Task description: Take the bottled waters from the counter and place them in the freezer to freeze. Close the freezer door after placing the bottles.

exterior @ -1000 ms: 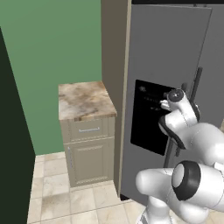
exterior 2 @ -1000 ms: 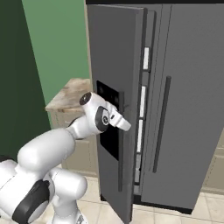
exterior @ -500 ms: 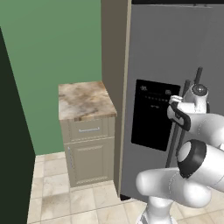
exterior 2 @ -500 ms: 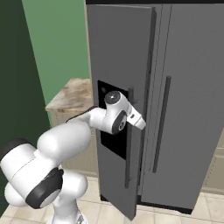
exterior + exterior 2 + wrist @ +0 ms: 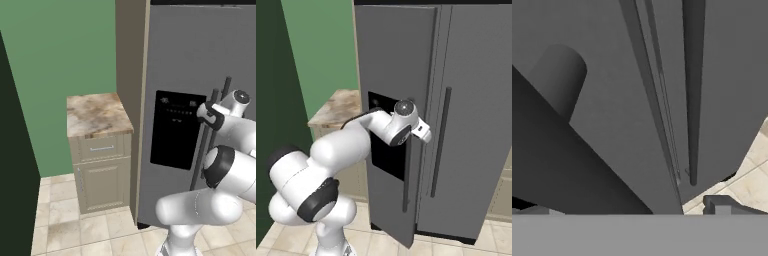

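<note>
The freezer door (image 5: 391,60), grey with a black dispenser panel, stands slightly ajar, its lower edge out from the fridge front. My gripper (image 5: 424,132) is at the door's free edge, up against its long dark handle (image 5: 405,185). In the left base view the gripper (image 5: 210,114) presses by the handle (image 5: 202,150) on the door (image 5: 175,75). In the hand view the handle (image 5: 562,150) crosses close between my wide-apart fingers (image 5: 722,205); the gripper is open and holds nothing. The counter (image 5: 95,115) top is bare. The bottled waters are hidden from me.
The fridge's right door (image 5: 476,100) with its own bar handle (image 5: 440,145) is shut. A beige cabinet (image 5: 102,175) with a drawer stands under the counter, between the fridge side panel and a green wall (image 5: 60,50). Tiled floor (image 5: 75,230) lies in front.
My arm has swung to the right with the freezer door, which has turned toward the fridge. The gap that showed white shelves has narrowed to a thin slit.
</note>
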You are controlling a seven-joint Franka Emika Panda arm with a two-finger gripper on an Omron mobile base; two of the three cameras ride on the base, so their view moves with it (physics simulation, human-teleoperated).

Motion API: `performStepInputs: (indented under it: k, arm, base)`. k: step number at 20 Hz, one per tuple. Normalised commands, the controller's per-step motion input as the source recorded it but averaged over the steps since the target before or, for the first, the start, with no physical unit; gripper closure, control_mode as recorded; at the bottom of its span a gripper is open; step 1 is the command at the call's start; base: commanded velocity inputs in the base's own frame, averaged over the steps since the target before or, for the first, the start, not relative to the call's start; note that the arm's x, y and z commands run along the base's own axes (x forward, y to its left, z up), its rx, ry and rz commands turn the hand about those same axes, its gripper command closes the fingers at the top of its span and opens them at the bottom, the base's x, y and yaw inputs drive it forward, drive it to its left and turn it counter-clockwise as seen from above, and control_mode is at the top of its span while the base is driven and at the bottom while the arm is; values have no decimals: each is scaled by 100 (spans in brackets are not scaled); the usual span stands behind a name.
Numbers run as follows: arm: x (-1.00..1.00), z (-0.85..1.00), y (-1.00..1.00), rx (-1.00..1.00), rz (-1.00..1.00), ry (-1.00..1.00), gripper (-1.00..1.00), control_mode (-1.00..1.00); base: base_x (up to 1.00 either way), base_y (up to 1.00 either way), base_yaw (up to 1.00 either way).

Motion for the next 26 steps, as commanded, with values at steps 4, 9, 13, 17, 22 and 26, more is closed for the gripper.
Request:
performStepInputs:
  k: [4,9,13,17,22,26]
  arm:
    - [12,3,0,0,6,0,-100,-100]
    - [19,0,1,0,0,0,-100,-100]
    - [24,0,1,-2,0,0,-100,-100]
    - [24,0,4,-2,0,0,-100,-100]
    - [37,0,0,-2,0,0,-100,-100]
    - [50,0,0,0,0,0,-100,-100]
  base:
    - [0,0,0]
    - [0,0,0]
    - [0,0,0]
    - [0,0,0]
    - [0,0,0]
    - [0,0,0]
